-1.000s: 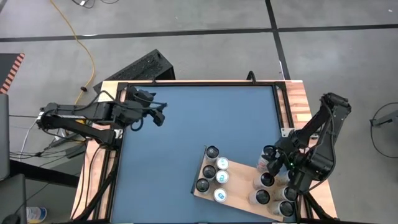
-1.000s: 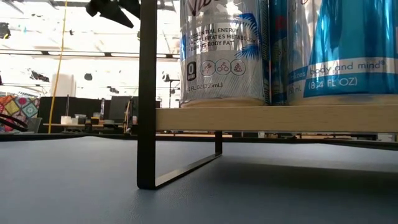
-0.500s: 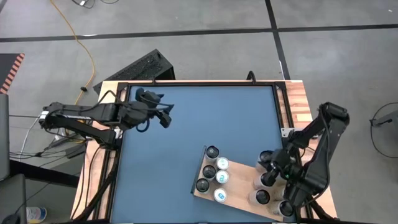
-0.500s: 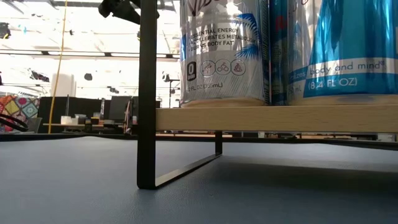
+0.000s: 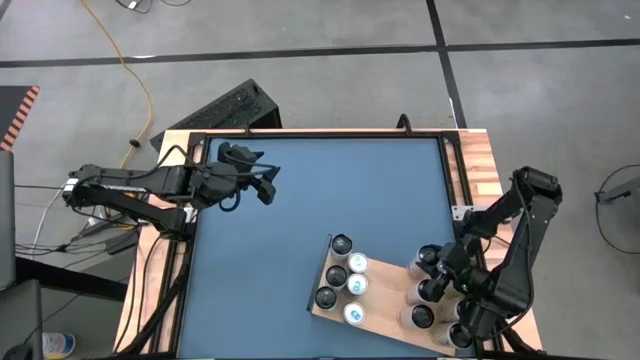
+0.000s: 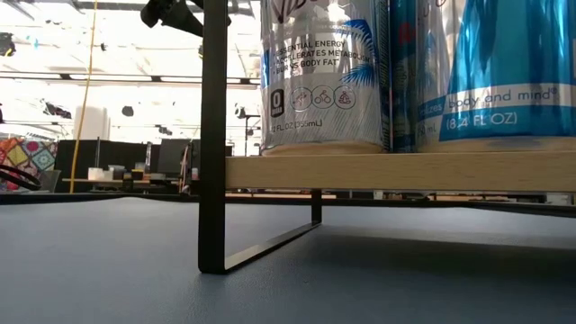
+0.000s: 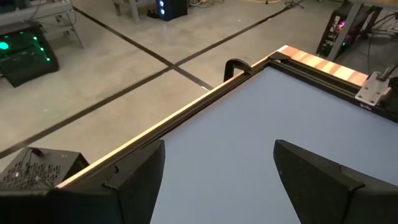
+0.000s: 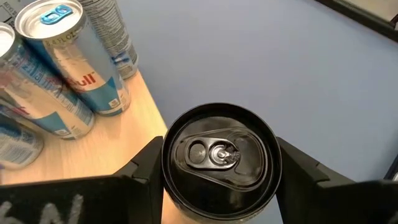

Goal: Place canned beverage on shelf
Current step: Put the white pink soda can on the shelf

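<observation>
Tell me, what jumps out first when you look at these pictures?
The black can sits right between the right pincer's fingers, over the shelf's edge. More cans crowd the shelf at the table's near right, and they loom huge in the low view. The left pincer hangs open and empty over the table's far left.

Upright blk can over shelf edge

Even, bright overhead light; low view's background windows blow out (cans glare slightly).
</observation>
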Tool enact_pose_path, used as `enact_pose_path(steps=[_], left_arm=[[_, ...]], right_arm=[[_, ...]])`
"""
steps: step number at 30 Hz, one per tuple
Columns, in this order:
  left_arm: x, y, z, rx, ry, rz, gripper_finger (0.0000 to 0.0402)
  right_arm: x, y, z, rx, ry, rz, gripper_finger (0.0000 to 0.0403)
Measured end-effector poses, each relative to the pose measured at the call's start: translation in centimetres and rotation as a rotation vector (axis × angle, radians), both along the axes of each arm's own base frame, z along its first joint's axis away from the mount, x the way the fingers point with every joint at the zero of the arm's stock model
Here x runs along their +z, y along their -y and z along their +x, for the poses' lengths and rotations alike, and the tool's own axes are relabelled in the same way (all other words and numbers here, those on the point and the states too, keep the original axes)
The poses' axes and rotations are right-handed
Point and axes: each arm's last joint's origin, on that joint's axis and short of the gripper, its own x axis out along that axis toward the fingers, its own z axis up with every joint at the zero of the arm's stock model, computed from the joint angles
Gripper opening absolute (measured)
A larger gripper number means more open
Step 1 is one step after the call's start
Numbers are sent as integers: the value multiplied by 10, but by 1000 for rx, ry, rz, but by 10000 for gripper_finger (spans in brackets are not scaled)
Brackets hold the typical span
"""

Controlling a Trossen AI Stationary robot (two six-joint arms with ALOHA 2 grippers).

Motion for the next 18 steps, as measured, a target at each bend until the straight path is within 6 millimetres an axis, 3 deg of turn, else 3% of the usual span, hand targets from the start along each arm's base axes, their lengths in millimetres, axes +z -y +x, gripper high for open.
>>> enact_pose_path(steps=[18], left_arm=[[0, 0, 0, -2, -4, 4, 286]], right_arm=[[5, -3, 3, -7, 26, 39, 203]])
